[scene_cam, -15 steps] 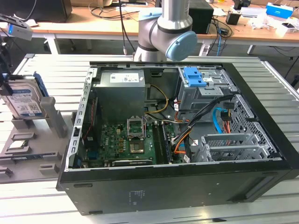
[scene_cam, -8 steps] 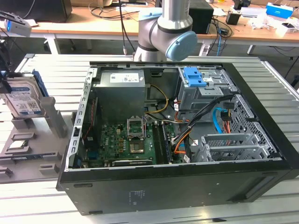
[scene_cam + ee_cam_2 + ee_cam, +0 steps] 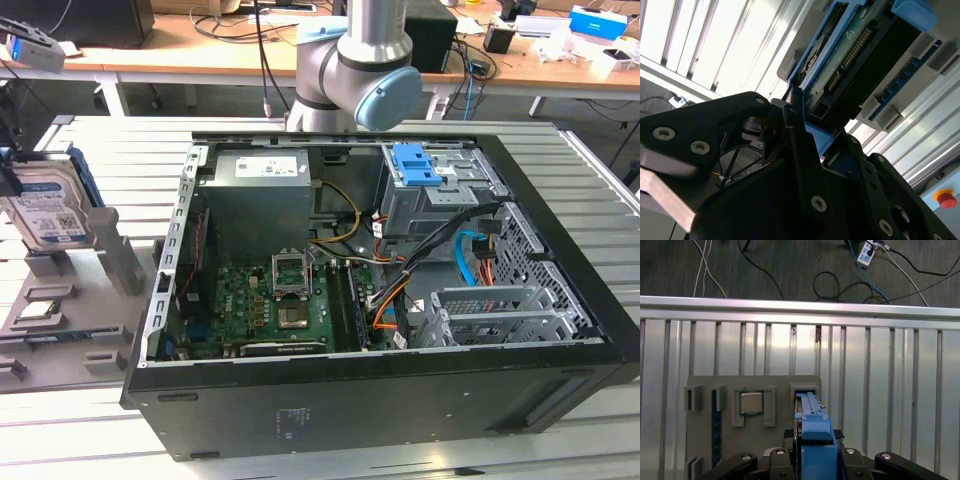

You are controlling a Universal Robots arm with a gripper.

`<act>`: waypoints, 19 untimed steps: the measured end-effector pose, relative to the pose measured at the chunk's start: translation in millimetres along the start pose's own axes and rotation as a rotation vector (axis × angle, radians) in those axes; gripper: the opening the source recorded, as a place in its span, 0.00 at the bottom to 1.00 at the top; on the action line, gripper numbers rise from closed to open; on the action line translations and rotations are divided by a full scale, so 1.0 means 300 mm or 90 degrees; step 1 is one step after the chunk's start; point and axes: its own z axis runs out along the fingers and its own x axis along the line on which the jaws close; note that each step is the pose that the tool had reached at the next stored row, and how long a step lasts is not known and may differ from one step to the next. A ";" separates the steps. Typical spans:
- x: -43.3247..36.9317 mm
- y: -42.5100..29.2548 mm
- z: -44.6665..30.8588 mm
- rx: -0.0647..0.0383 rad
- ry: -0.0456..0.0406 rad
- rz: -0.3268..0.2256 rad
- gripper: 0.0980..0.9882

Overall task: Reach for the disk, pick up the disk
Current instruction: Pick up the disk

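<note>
- The gripper [image 3: 813, 437] is clasping the disk [image 3: 45, 205], fingers [image 3: 800, 145] pressing its blue rails.
- The disk is standing upright at the exterior view's upper left.

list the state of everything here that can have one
disk, upright on edge at the grey holder; cannot tell if it is lifted clear
gripper, astride the disk's upper end; gripping it
chip, lying flat in a recess of the grey holder
computer case, on its side, side panel off, inside exposed
drive cage, mounted inside the computer case
</note>
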 end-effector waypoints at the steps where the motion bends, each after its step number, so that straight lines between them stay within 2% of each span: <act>1: 0.000 0.000 -0.004 0.000 0.0000 0.000 0.30; 9: 0.000 0.001 -0.035 0.000 0.0000 0.000 0.30; 19: 0.000 0.003 -0.106 0.000 0.0000 0.000 0.30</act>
